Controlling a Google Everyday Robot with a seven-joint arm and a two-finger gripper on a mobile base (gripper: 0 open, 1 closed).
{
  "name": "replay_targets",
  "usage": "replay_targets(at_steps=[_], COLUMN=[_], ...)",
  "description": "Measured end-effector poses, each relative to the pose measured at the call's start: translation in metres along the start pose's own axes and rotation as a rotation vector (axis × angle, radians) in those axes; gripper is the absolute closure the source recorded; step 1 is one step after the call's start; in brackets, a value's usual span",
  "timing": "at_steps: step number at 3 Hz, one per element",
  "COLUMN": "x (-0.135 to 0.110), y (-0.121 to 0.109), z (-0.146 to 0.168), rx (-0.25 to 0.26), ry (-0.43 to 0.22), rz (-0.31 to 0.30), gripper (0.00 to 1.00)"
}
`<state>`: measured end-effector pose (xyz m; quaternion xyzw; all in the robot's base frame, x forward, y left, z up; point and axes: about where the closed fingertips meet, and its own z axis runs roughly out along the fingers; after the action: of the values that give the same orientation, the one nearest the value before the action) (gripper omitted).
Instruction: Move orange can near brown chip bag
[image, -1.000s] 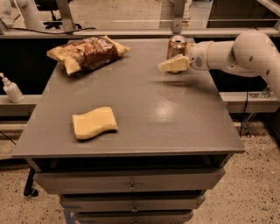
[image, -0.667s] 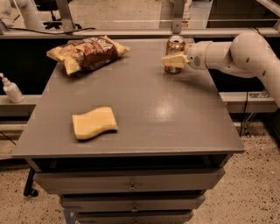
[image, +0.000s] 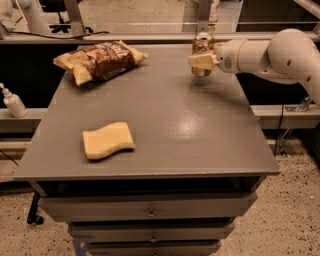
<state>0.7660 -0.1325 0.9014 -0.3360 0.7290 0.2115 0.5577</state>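
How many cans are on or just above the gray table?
1. The orange can is held just above the table near its far right edge, with the tool right in front of it. No others show.

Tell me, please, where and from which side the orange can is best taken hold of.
Probably its round side wall at mid-height, approached level from the right. The orange can is held upright just above the table near its far right corner, and the end effector sits at its middle, reaching in from that side.
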Motion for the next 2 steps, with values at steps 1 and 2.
replay_targets(at_steps=[1, 2], x=[-0.0004, -0.0004], y=[0.0021, 0.0022], z=[0.0025, 0.0027], rx=[-0.005, -0.005], ry=[0.0, 0.0], rz=[0.0, 0.0], gripper=[1.0, 1.0])
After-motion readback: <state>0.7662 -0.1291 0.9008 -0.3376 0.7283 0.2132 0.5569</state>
